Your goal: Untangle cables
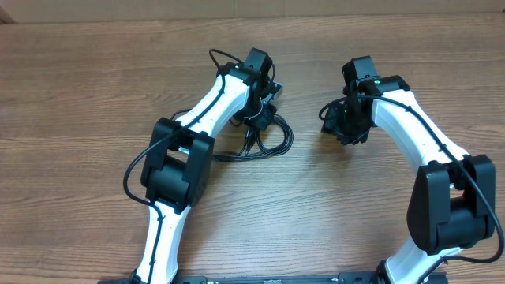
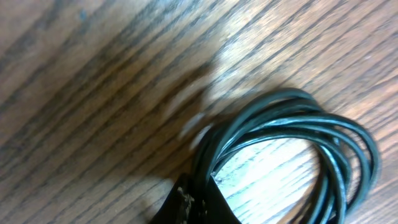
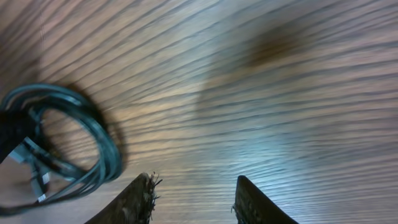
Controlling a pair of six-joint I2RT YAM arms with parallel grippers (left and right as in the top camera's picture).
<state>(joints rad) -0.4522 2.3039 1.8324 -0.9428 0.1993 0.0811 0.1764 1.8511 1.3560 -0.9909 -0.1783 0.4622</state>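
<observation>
The cables (image 1: 288, 140) are thin black cords lying in a loose coil on the wooden table just right of my left gripper (image 1: 255, 130). In the left wrist view the coil (image 2: 323, 127) curves off to the right, and my left gripper (image 2: 199, 202) is shut on several of its strands at the bottom edge. My right gripper (image 1: 342, 130) hovers over bare wood to the right of the coil. In the right wrist view its fingers (image 3: 196, 199) are open and empty, and the coil (image 3: 102, 140) lies to their left, apart from them.
The wooden table (image 1: 95, 95) spreads on all sides. The two white arms reach in from the front edge, the left arm's black elbow (image 1: 177, 162) near the coil's left end. Thicker black arm wires loop near the left wrist (image 1: 221, 59).
</observation>
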